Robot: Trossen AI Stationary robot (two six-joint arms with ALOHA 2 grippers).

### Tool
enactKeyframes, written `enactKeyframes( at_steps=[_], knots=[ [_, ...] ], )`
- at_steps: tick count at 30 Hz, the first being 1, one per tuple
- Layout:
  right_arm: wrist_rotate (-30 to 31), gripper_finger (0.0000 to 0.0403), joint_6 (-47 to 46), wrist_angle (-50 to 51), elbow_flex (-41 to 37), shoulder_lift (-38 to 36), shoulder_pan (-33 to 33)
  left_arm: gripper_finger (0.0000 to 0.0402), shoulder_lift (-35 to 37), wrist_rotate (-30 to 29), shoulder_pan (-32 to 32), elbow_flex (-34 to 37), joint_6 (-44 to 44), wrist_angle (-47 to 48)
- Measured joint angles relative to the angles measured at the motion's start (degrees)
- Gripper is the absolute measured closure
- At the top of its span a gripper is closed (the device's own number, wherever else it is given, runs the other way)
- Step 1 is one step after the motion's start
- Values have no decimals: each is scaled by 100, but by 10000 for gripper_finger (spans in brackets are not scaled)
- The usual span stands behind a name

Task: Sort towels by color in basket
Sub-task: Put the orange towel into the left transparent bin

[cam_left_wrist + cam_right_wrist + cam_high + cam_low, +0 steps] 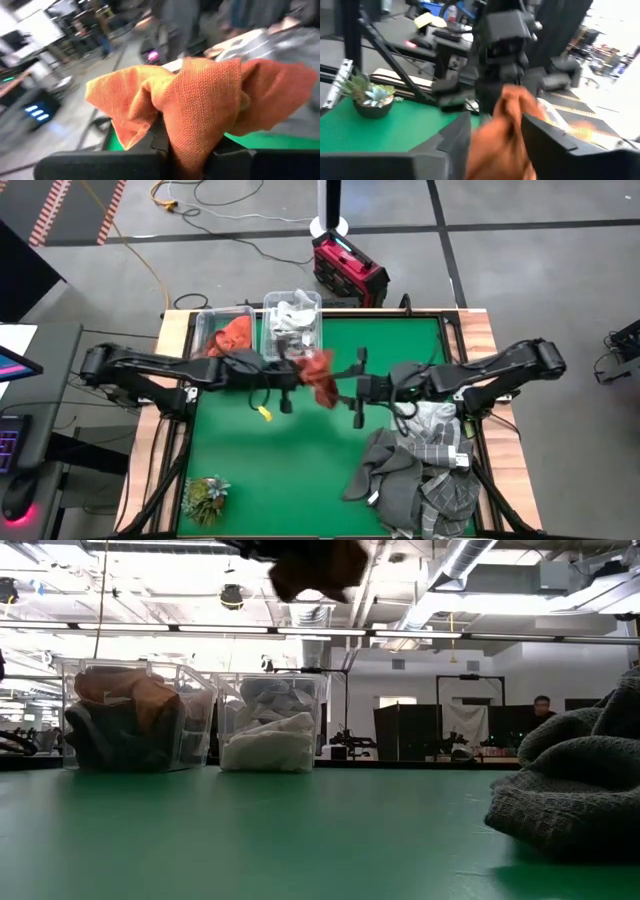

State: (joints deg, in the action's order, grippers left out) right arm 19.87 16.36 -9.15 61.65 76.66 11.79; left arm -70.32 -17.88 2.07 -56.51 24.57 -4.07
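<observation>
High view shows our left hand (300, 372) pinching the rust-orange woven cloth towel (318, 375) mid-frame above the green surface (300, 460), while our right hand (352, 388) spreads, apparently handing it across for sorting.

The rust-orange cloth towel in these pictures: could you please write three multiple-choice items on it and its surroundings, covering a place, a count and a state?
1. Where is the rust-orange cloth towel?
A. In the air between the two grippers
B. Flat on the green table
C. On the grey pile

2. How many clear plastic bins stand at the table's far edge?
A. One
B. Two
C. Four

3. How does the left gripper stand?
A. Shut on the towel
B. Open above the small green leafy plant
C. Inside a bin

Key: 1 A, the high view shows it hanging between the arms, with the right gripper spread at it; 2 B, the low view shows two; 3 A, the left wrist view shows cloth pinched in its fingers.
</observation>
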Motion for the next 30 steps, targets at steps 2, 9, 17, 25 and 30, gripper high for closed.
enactKeyframes(
  at_steps=[2, 9, 17, 25, 30],
  knots=[
    [444, 171, -17, 357, 4, -194, 125, 376, 449, -552, -56, 0, 32, 539],
    [1195, 161, -658, 1317, 4, -488, 281, 376, 1616, -1784, -937, -2, -909, 3081],
    [1202, 168, -1010, 1681, -1, -227, 292, 376, 1875, -2433, -2324, 0, -1743, 5120],
    [1199, 168, -1015, 1760, -3, -241, 371, 376, 1330, -2299, -3036, 376, -1809, 5618],
    [1195, 168, -856, 1732, -3, -246, 372, 376, 657, -1809, -3174, 645, -1254, 5593]
  ],
)
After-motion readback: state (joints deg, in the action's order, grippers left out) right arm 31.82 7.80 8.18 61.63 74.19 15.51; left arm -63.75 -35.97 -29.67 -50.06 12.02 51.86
